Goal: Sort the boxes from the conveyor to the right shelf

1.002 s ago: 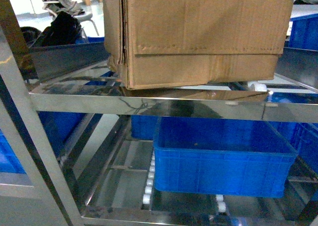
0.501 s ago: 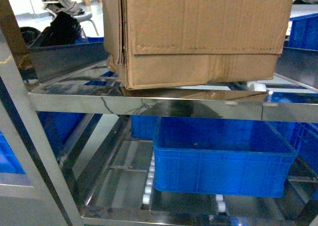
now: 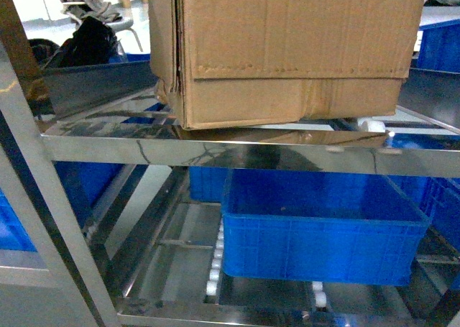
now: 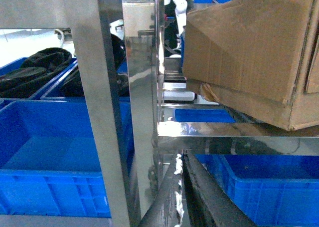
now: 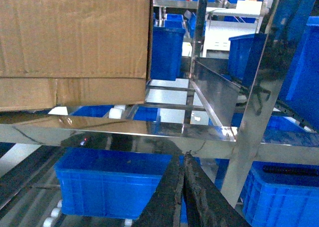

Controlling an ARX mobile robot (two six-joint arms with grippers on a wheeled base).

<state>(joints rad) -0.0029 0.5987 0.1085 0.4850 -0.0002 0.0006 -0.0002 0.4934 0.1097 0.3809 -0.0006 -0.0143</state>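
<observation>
Still, the box [image 3: 287,50] sits unmoved on the shelf [image 3: 215,154] (both jaws clenched, grasping nothing).

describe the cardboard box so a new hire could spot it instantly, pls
Find the shiny stainless-steel rack with mirror-like tiers; on its upper tier, above a blue plastic bin on the tier below, sits the large brown corrugated cardboard box. It is the only brown, paper-walled container among blue plastic bins, with a horizontal perforated line near its bottom and a crumpled lower corner.
</observation>
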